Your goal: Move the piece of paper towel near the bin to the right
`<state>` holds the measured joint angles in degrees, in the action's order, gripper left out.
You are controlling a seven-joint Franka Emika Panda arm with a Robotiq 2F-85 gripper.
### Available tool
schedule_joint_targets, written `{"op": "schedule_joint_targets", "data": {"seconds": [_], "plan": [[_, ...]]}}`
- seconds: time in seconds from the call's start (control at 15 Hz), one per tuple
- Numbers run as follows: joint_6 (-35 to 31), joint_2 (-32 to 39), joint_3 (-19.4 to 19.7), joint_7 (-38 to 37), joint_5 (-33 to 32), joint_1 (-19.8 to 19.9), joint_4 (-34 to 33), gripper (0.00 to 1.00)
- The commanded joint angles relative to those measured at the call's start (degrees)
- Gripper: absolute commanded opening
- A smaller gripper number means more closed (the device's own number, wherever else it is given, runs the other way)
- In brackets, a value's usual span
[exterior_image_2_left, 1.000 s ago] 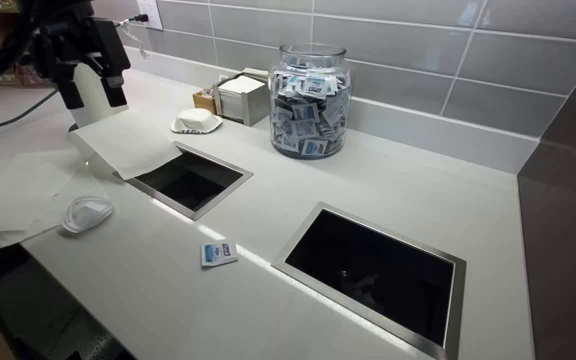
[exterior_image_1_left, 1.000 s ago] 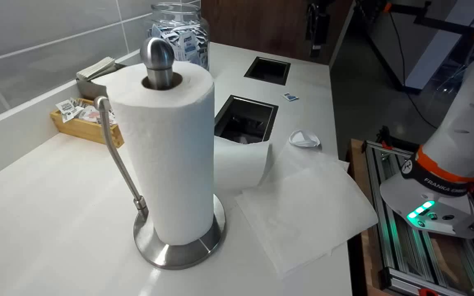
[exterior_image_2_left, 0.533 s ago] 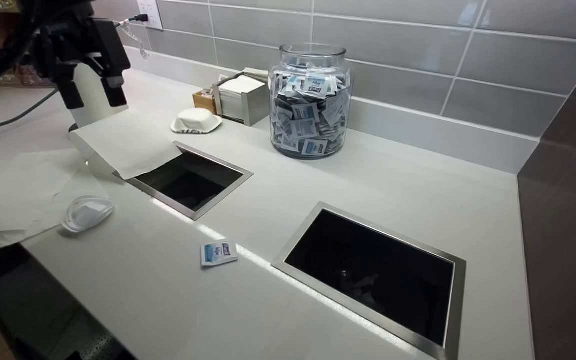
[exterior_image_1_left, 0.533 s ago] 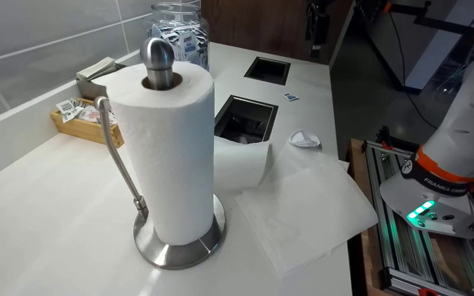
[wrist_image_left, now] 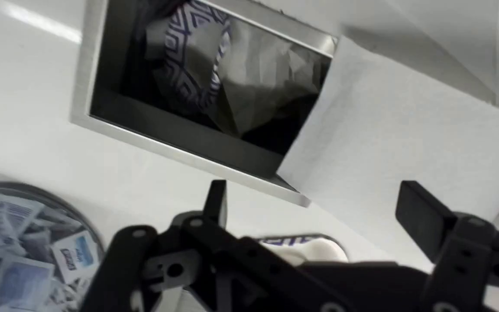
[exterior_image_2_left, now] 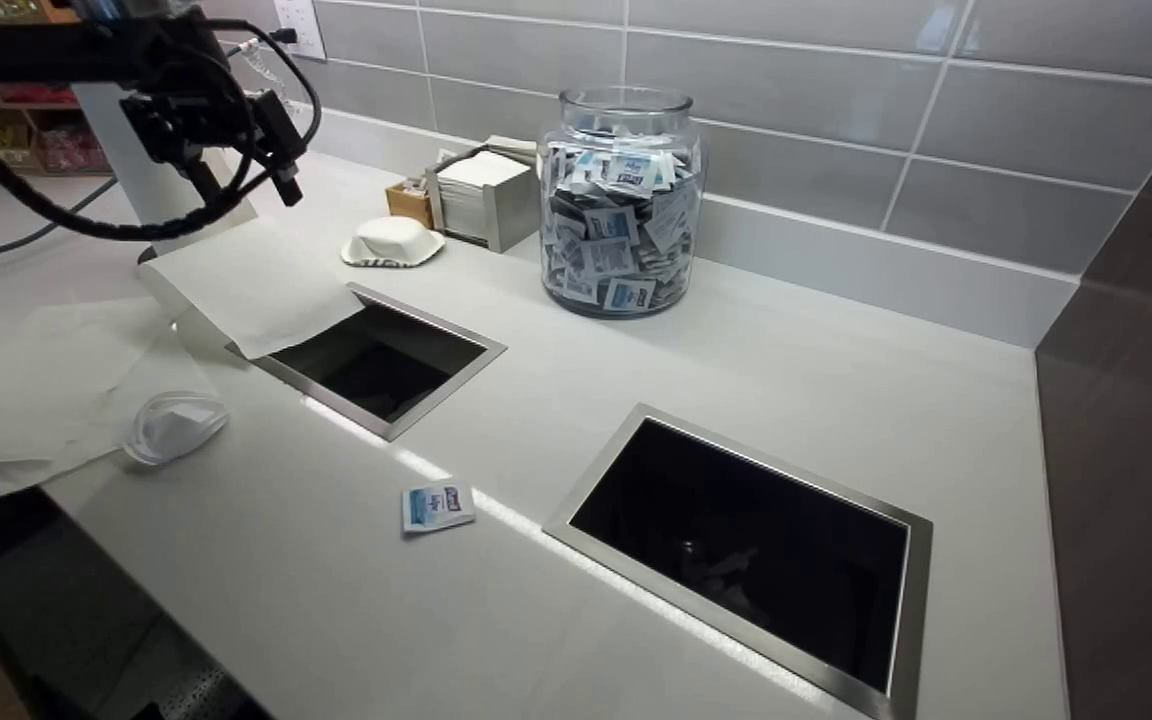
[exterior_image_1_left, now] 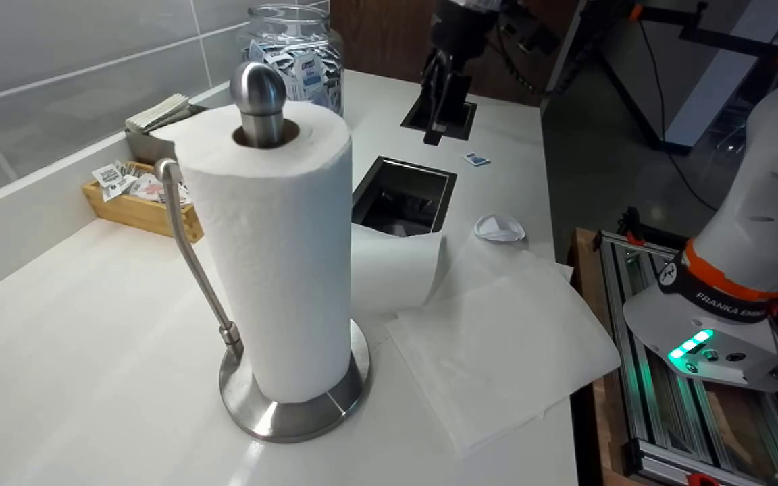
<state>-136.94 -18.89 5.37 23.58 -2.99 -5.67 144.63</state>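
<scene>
The black 2-finger end effector (wrist_image_left: 314, 200) is released: its 2 fingers stand wide apart above the white worktop (exterior_image_2_left: 336, 560). The white rectangular paper towel sheet (wrist_image_left: 405, 130), beside the upright white paper towel roll (exterior_image_1_left: 274, 270), overlaps 1 end of a metal-rimmed rectangular bin (wrist_image_left: 180, 154).

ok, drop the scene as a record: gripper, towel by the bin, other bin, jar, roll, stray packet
gripper: open, holding nothing, raised above the counter
paper towel: laps over one end of a bin
other bin: set into the counter, uncovered
jar: lidless, holds many packets
roll: upright on a metal stand
stray packet: on the counter, outside both bins
</scene>
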Motion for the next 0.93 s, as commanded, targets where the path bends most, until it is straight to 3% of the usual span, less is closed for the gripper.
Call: {"op": "schedule_joint_targets", "data": {"seconds": [0.0, 0.2, 0.27, 0.4, 0.8, 0.87], "plan": [[-9.83, 6.47, 1.27, 10.23, 13.58, -6.54, 0.68, 1.00], [-7.95, 11.04, 3.56, 19.41, 27.81, -13.55, -1.53, 1.00], [-6.09, 12.60, 0.56, 21.78, 32.00, -11.59, -2.45, 1.00], [-3.63, 15.32, -1.53, 23.70, 35.75, -10.43, -4.02, 1.00], [-1.48, 22.37, -6.76, 21.47, 32.26, -5.58, -8.45, 1.00], [-1.48, 23.34, -7.45, 20.84, 30.94, -4.94, -9.22, 0.82]]}}
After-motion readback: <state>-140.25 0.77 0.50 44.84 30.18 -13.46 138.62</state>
